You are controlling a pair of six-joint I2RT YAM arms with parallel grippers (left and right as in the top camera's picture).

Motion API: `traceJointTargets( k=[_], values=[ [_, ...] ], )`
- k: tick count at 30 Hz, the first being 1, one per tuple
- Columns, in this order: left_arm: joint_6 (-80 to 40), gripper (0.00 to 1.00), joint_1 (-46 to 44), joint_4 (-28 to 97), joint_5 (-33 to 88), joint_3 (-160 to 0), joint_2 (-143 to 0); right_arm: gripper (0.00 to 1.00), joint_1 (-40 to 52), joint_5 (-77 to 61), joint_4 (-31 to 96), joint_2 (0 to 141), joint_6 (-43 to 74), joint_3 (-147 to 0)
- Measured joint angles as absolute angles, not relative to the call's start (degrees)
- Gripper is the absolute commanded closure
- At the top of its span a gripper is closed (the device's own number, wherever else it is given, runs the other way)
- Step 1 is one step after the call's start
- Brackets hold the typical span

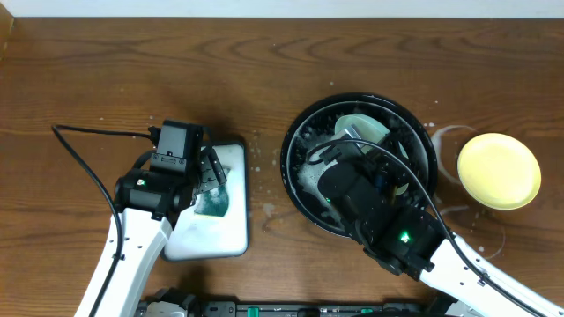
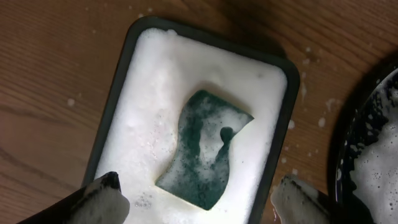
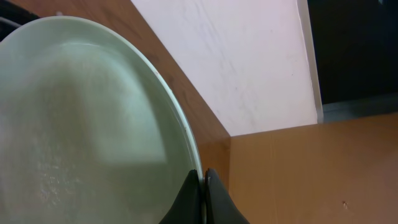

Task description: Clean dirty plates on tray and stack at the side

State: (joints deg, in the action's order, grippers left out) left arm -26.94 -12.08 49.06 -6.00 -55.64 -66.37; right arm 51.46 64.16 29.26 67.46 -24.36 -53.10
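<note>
One mint-blue plate [image 3: 93,124]: held tilted in the air above the black round tray [image 1: 293,132]. Its rim is pinched between the fingers of the right gripper [image 3: 203,194], which are pressed together on it. The face is wet and faintly filmed.
One yellow plate [image 1: 499,170]: flat on the wooden table [image 1: 106,62], right of the black round tray and apart from it.
Black round tray: suds across its bottom.
One left gripper [image 2: 199,205]: fingers spread wide, tips coated in foam, holding nothing, over the green sponge [image 2: 205,149].
Green sponge: lying in white foam inside the dark-rimmed rectangular tray [image 2: 118,93], left of the black round tray.
</note>
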Motion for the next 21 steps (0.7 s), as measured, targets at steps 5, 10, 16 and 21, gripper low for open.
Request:
traceJointTargets(
  k=[5,10,16,21],
  values=[
    [-26.94,0.18,-12.08,49.06,-6.0,-55.64,-66.37,0.99,51.46,65.58,29.12,67.46,-24.36,-53.1],
    [-26.94,0.18,-12.08,49.06,-6.0,-55.64,-66.37,0.99,51.46,67.0,28.91,67.46,-24.36,-53.1],
    [-26.94,0.18,-12.08,49.06,-6.0,-55.64,-66.37,0.99,51.46,67.57,28.16,67.46,-24.29,-53.1],
    [-26.94,0.18,-12.08,49.06,-6.0,-55.64,-66.37,0.99,51.46,67.61,28.05,67.46,-24.29,-53.1]
  ],
)
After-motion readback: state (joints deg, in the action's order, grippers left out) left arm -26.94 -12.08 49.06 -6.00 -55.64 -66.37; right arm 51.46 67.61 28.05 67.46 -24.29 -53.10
